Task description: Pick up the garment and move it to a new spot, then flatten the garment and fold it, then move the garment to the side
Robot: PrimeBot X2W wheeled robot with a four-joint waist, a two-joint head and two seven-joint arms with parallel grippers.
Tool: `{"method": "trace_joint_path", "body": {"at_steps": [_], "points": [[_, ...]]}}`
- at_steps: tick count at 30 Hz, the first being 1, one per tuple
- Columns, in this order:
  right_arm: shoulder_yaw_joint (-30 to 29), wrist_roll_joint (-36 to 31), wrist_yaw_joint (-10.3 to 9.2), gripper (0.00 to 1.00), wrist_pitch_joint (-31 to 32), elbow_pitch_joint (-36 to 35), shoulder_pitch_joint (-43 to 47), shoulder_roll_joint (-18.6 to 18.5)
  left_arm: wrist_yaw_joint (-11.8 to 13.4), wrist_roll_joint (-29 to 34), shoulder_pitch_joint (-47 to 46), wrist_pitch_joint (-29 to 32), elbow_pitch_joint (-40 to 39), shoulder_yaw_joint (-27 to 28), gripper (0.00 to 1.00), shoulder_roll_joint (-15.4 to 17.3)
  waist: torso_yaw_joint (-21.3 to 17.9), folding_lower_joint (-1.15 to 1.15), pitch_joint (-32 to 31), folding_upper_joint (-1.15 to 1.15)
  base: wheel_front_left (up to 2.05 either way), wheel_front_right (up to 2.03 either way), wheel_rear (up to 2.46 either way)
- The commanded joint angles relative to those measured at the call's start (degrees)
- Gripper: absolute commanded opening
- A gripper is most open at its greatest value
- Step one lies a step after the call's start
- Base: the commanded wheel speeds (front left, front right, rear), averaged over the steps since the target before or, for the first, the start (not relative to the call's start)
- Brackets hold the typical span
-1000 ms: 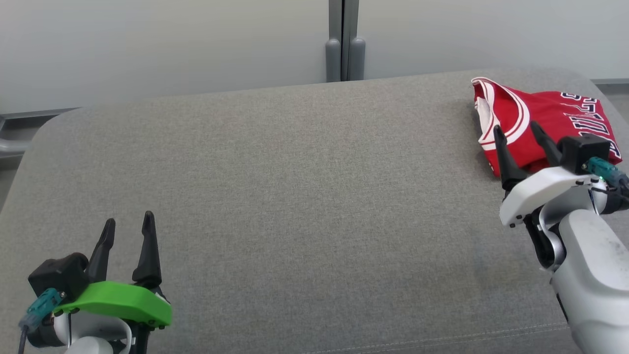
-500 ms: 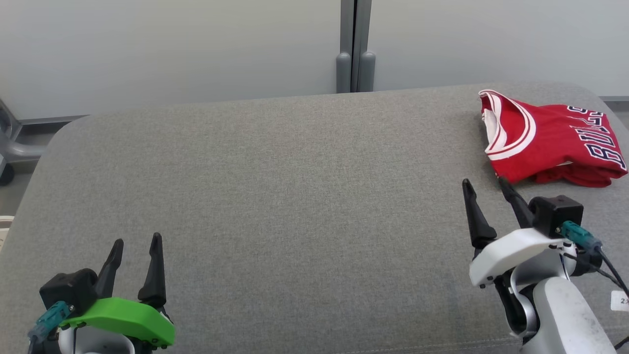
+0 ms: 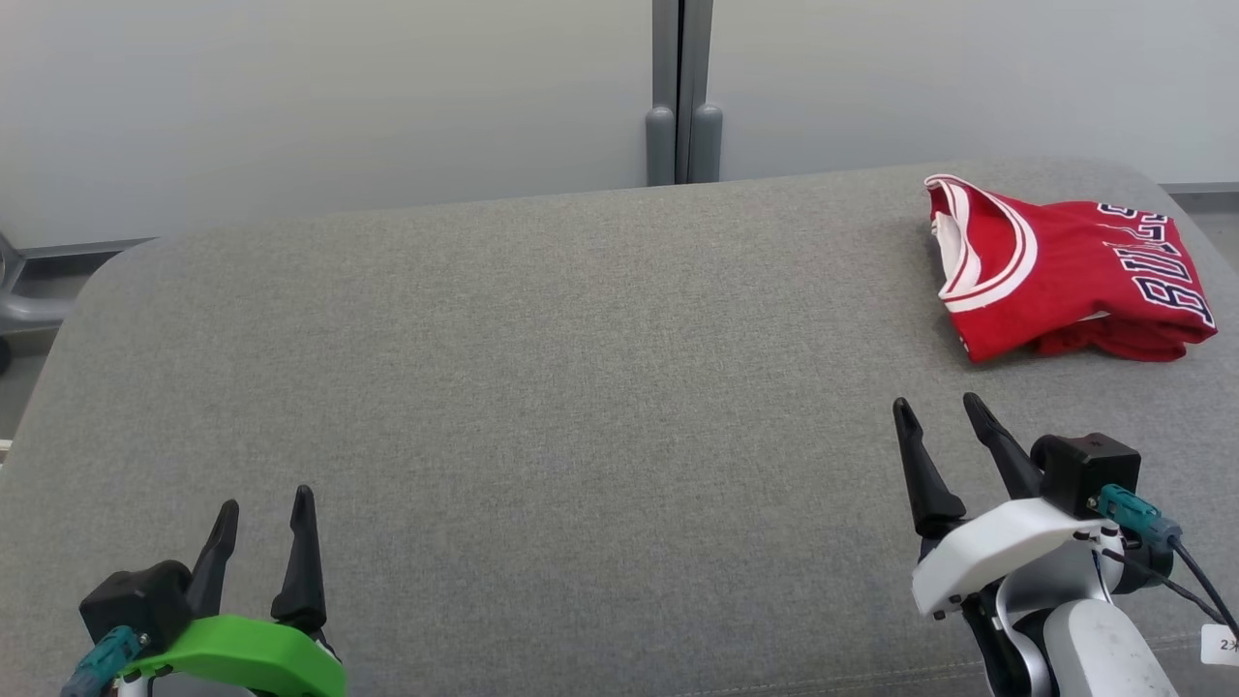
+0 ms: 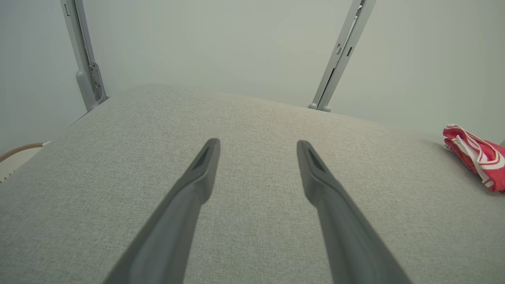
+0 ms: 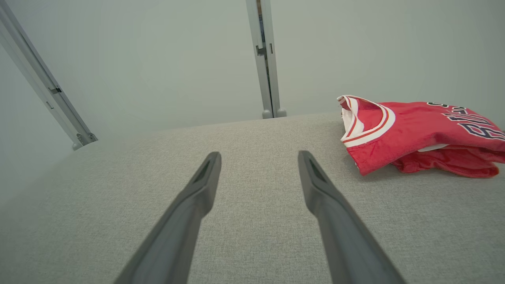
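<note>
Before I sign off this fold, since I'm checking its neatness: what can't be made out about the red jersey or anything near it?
- Red jersey: the underside and inner layers are hidden by its own top layer in all three views, so the fold count is unclear.
- Lettering: cut off by the right edge in the right wrist view.
- White label, lower right of the head view: the print is too small and is cut by the edge.

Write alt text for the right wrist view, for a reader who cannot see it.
A folded red jersey lies on a grey cushioned surface, at the view's right, beyond the open right gripper, which holds nothing. A pale wall with a grey post stands behind.
</note>
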Motion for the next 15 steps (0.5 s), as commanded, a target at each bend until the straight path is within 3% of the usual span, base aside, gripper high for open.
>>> {"method": "trace_joint_path", "body": {"at_steps": [1,15], "points": [[0.0,0.2,-0.03,1.00,0.2,-0.5,0.9,0.0,0.4,0.5,1.1,-0.4,-0.2,0.0,1.00,0.0,0.0,0.01,0.0,0.00,0.00,0.00,0.00],[0.3,1.4,-0.03,1.00,0.0,-0.1,0.2,0.0,1.0,0.6,0.9,0.2,-0.4,-0.3,1.00,0.7,0.9,0.01,0.2,0.00,0.00,0.00,0.00]]}}
